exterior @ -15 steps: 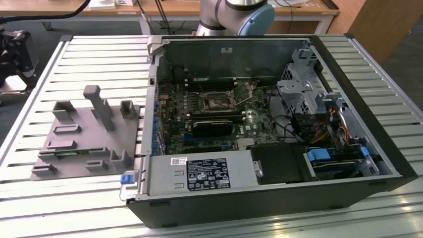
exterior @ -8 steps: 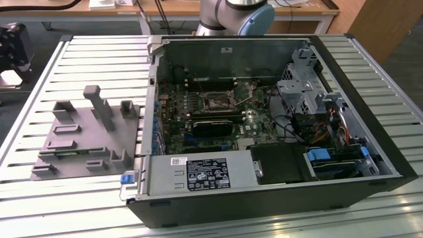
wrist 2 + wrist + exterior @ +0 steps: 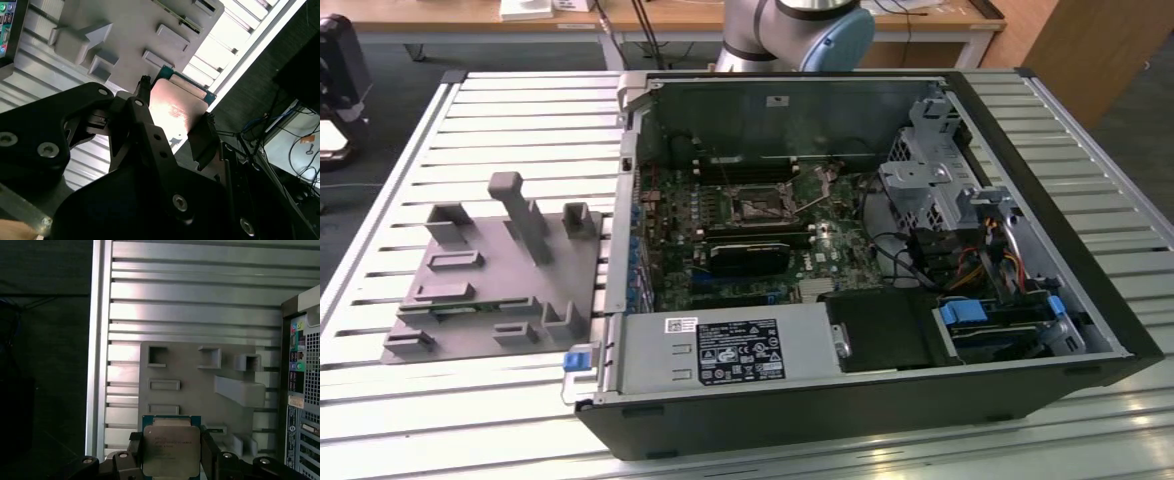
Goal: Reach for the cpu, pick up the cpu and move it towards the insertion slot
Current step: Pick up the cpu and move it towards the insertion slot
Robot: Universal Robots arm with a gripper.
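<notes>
Fingers (image 3: 207, 452) clenched on the cpu (image 3: 171, 450), one black finger on each of two opposite edges. In both wrist views the silvery lid faces the cameras, and a thin green rim shows along one edge. In the second wrist view the cpu (image 3: 175, 107) sits between the fingers (image 3: 202, 140), with light glaring off the lid.

Behind the cpu in the first wrist view is the grey fixture plate (image 3: 200, 385) with raised blocks and shallow pockets. The cpu is over the plate's edge region and looks clear of it. The plate lies on the slatted metal surface (image 3: 200, 290).

In the exterior view the fixture plate (image 3: 467, 290) is left of centre on the surface (image 3: 454, 130), just beside the open pc case (image 3: 854, 420). The case fills the middle and right of the frame. The labelled power supply (image 3: 720, 350) is at the case's lower middle. Above it is the green motherboard (image 3: 834, 250), carrying a black card (image 3: 747, 255). The insertion slot (image 3: 758, 207) is just above that card, near frame centre, with a shiny frame and a dark middle. It is well apart from the fixture plate. The arm's blue-capped joint (image 3: 807, 30) is at top centre, past the case.
</notes>
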